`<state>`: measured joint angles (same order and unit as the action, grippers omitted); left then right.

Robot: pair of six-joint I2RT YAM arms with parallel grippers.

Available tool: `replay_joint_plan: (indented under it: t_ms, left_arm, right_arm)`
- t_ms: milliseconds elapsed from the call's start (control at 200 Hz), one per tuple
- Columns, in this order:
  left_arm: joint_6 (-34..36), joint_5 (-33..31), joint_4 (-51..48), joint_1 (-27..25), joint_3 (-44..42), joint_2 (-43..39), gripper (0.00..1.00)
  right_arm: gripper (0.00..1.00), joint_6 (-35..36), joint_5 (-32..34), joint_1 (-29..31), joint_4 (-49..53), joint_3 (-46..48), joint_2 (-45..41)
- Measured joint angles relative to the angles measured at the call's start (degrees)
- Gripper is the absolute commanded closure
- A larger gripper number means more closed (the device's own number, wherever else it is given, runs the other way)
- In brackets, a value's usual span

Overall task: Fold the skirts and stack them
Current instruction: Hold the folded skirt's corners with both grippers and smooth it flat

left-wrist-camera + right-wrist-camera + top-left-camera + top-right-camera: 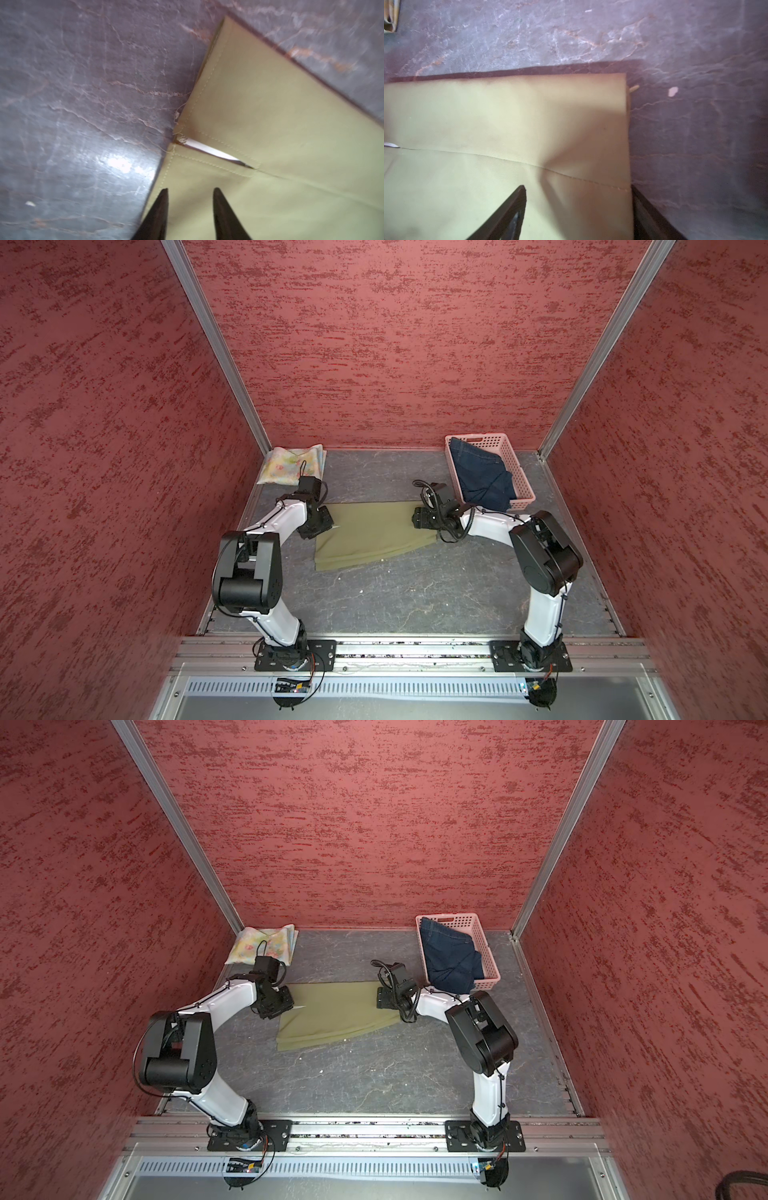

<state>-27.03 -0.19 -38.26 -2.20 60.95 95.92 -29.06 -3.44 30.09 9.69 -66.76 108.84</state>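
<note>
The olive-green skirt (365, 535) (332, 1013) lies flat mid-table, partly folded. My left gripper (320, 526) (190, 191) is down on its left hem beside a slit with a white label (207, 149); the jaws stand narrowed with a gap and flat olive cloth (270, 124) between them. My right gripper (417, 516) (579, 191) is open wide over the skirt's right edge (508, 116), one finger (519, 199) on the cloth and the other at the edge. The floral skirt (291, 464) (262, 946) lies folded at the back left. The denim skirt (482, 477) (451, 957) sits crumpled in the basket.
The pink perforated basket (519, 470) (488, 952) stands at the back right, just behind the right arm. Red textured walls close in the back and both sides. The dark marbled tabletop (395, 597) is bare in front of the olive skirt.
</note>
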Motion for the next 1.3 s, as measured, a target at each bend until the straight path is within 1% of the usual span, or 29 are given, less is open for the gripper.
replay_joint_plan:
  t_ms: [140, 245, 396, 521, 711, 852, 1217, 1302]
  left_arm:
    - [1.4, 0.3, -0.4, 1.5, 0.5, 1.7, 0.86]
    - [2.0, 1.6, -0.4, 3.7, 1.4, 3.0, 0.85]
    - [2.3, 2.4, -0.3, 5.9, 1.7, 4.6, 0.84]
    - [2.6, 2.9, -0.3, 5.8, 1.7, 6.1, 0.85]
    - [3.1, 2.7, -0.3, 5.7, 2.4, 7.3, 0.85]
    - [3.5, 2.4, -0.4, 5.7, 3.2, 8.0, 0.89]
    - [3.5, 1.7, -0.3, 5.7, 3.6, 8.3, 0.91]
    - [3.5, 1.7, -0.3, 5.7, 3.6, 8.3, 0.92]
  right_arm:
    - [0.24, 0.3, -0.9, -2.2, 0.0, 1.8, -4.7]
    - [0.24, 0.4, -1.9, -3.3, -0.1, 3.0, -7.1]
    - [0.24, 0.4, -3.5, -3.8, -0.3, 4.1, -6.8]
    - [0.24, 0.4, -4.7, -4.0, -0.4, 4.3, -5.8]
    - [0.28, -0.1, -6.6, -4.2, -0.5, 4.3, -3.1]
    - [0.30, -1.2, -7.9, -4.4, -0.7, 4.4, -1.6]
    - [0.34, -3.7, -12.3, -4.9, -8.9, 8.3, -1.6]
    - [0.38, -3.8, -13.5, -5.1, -9.9, 8.7, -1.6]
